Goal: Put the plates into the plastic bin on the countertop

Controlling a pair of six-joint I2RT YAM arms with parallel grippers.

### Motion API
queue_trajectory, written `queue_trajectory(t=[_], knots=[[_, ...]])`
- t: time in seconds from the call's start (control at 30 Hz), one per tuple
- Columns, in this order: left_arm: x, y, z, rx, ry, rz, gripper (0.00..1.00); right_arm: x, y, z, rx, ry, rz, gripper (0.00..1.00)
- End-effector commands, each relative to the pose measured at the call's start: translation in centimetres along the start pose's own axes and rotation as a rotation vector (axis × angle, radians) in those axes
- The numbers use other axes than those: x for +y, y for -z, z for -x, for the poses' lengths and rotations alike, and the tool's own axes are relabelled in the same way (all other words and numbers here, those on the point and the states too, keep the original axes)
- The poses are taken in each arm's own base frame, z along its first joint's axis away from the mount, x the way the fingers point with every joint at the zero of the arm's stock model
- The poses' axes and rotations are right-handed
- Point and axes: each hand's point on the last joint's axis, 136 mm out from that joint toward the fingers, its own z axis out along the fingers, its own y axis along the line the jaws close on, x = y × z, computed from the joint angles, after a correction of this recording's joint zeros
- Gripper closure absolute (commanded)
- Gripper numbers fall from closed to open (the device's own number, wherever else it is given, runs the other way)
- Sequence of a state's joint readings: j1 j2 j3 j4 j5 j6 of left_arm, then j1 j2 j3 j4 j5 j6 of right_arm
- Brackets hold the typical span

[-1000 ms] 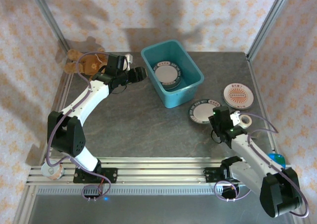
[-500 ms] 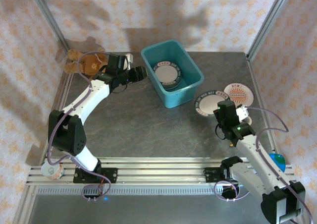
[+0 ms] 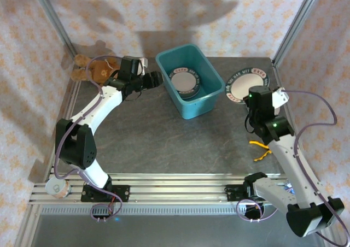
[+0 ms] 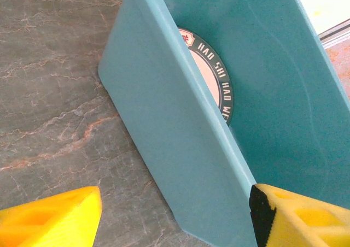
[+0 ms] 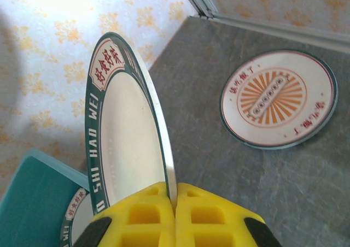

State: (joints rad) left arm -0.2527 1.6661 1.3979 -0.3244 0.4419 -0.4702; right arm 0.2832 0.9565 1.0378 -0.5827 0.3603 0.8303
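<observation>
Pinching the rim of a green-lettered plate (image 5: 123, 132) between closed yellow fingers, the right end effector (image 5: 175, 198) held it tilted and lifted off the tabletop (image 3: 164, 137). From above, that plate hung just right of the plastic bin (image 3: 198, 110), near the bin's far right corner and not over its opening. An orange-patterned plate (image 5: 279, 98) lay flat on the tabletop below and to the right of the held one. Inside the teal bin another green-rimmed plate (image 3: 184, 82) lay on the bottom, and the left wrist camera caught part of its lettered rim over the bin wall. The left end effector (image 3: 155, 79) was open and empty, up by the rim of the bin's left wall, with the wall's outer face seen below its spread yellow fingers (image 4: 54, 217). Whether it touched the wall could not be told. A brown teddy bear (image 3: 93, 69) sat at the far left corner behind the left arm.
</observation>
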Motion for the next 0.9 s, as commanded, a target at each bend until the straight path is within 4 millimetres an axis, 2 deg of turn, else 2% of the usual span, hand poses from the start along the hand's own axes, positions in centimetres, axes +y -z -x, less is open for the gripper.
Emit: queue_trajectory(t=[0.0, 0.07, 0.17, 0.37, 0.63, 0.77, 0.87], knots=[[-0.4, 0.2, 1.8, -0.032, -0.012, -0.018, 0.27, 3.3, 0.5, 3.3, -0.095, 0.032, 0.055, 1.00], [-0.3, 0.1, 2.2, -0.036, -0.012, -0.017, 0.27, 5.8, 0.1, 3.5, -0.079, 0.045, 0.109, 1.00], [-0.1, -0.1, 2.8, -0.040, -0.009, -0.015, 0.27, 9.5, -1.3, 2.7, -0.011, 0.043, 0.189, 1.00], [0.7, -0.5, 4.3, -0.049, 0.005, -0.006, 0.27, 15.2, -4.7, -1.6, 0.121, 0.017, 0.283, 1.00], [2.1, -0.6, 5.7, -0.054, 0.035, 0.017, 0.27, 19.7, -8.1, -9.1, 0.266, 0.043, 0.319, 1.00], [3.0, -0.3, 6.0, -0.054, 0.052, 0.038, 0.27, 20.9, -9.7, -11.5, 0.305, 0.051, 0.301, 1.00], [3.5, 0.2, 6.2, -0.057, 0.061, 0.054, 0.27, 21.0, -10.8, -13.6, 0.345, 0.051, 0.270, 1.00]])
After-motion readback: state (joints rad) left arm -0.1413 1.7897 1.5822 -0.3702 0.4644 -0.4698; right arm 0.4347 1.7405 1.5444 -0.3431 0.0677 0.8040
